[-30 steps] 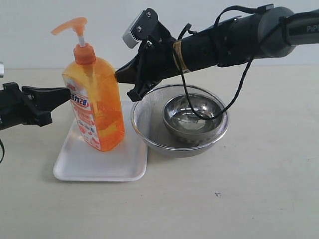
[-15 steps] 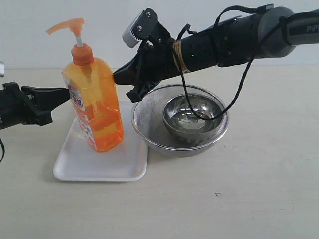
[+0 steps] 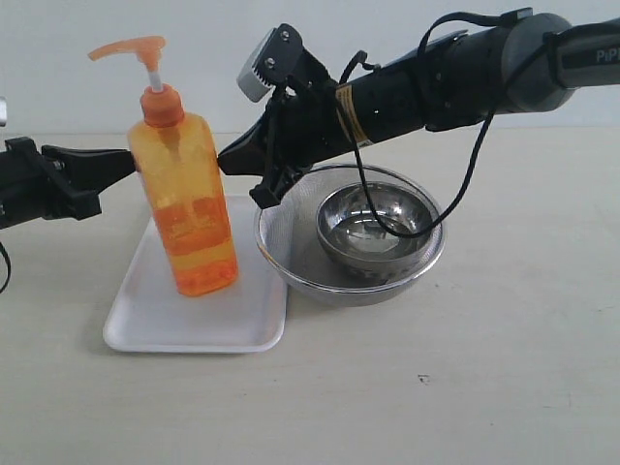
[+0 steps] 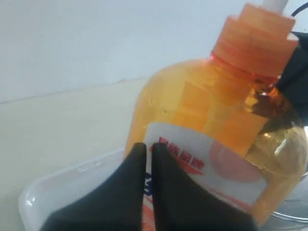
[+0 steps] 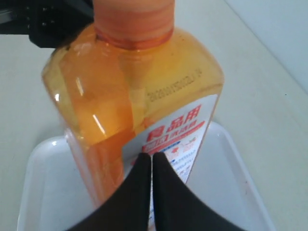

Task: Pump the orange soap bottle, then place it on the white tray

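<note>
The orange soap bottle (image 3: 189,208) stands upright on the white tray (image 3: 194,325), its pump head (image 3: 131,48) raised and pointing left. My left gripper (image 3: 129,163) is shut, its tips against the bottle's left side. My right gripper (image 3: 224,155) is also shut, its tips at the bottle's right side. In the left wrist view the shut left gripper (image 4: 148,147) lies against the label of the orange soap bottle (image 4: 211,110) above the white tray (image 4: 57,187). The right wrist view shows the shut right gripper (image 5: 151,156) against the orange soap bottle (image 5: 134,96) over the white tray (image 5: 43,192).
A round metal mesh strainer (image 3: 286,232) sits just right of the tray and touches its edge, under the right arm. A steel bowl (image 3: 373,228) rests inside it. Bare tabletop (image 3: 436,387) stretches in front and to the right.
The bottle has turned on the tray and straightened from a lean, so its label faces away from the exterior view. Both gripper tips have stayed at its sides.
</note>
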You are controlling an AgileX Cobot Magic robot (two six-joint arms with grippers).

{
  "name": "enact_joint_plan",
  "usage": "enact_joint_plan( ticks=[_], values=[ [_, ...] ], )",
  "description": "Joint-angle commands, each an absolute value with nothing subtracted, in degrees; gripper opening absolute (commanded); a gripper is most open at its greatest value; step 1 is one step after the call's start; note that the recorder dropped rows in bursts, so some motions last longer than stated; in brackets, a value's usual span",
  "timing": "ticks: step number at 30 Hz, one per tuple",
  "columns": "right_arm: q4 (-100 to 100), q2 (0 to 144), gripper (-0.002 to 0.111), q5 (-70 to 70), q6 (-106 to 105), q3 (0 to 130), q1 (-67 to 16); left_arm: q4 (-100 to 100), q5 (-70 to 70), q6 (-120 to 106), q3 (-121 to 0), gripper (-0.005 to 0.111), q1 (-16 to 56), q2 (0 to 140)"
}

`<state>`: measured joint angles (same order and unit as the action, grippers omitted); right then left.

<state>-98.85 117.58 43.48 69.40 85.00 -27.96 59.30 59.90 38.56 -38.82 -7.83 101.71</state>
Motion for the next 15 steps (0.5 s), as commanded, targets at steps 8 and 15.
enact_joint_plan(
  ticks=[8,15],
  values=[
    [-99.95,117.31,0.0,45.23,70.08,85.25,-28.08,60.84,59.51,40.15,-40.21,0.005,-7.3,101.76],
    [-99.95,117.31,0.0,45.97,70.08,85.25,-28.08,60.62,59.53,40.15,-40.32,0.005,-7.3,101.76]
  ],
)
